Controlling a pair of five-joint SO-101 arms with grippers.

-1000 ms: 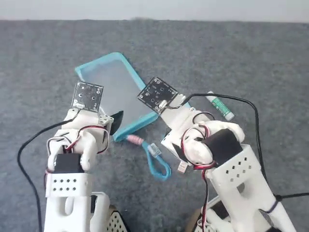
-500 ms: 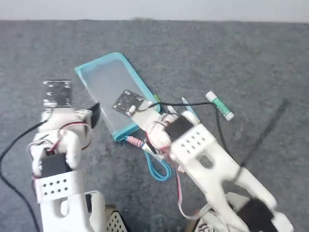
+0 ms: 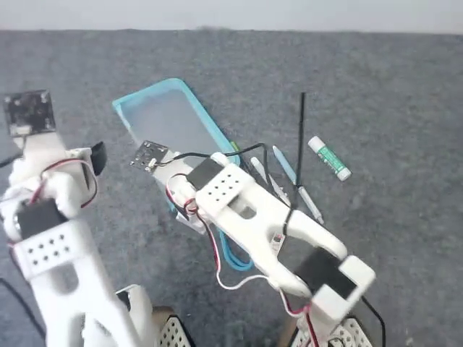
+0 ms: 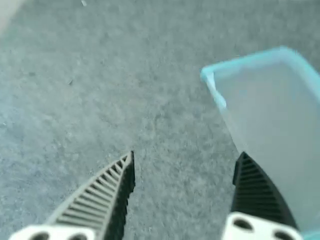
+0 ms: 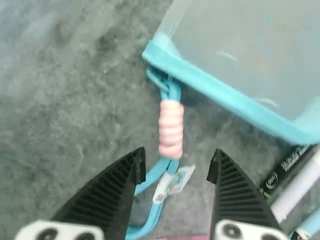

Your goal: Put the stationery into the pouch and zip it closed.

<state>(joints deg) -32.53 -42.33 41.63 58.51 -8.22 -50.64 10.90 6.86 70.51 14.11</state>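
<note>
Right end effector swung over pouch pull — jaws apart; left end effector open over bare mat.

this looks to me like a small robotics lab or hobby bench. a grey felt mat covers the table and a pale wall runs at 12 o'clock. my left arm and right arm, of white printed plastic, carry a bare circuit board and loose red wires.

Both my arms, the left arm and the right arm, are white printed plastic with perforated housings and black servo blocks. Red, black and white cables loop along them. My jaws are black and ribbed, on white bases.
</note>
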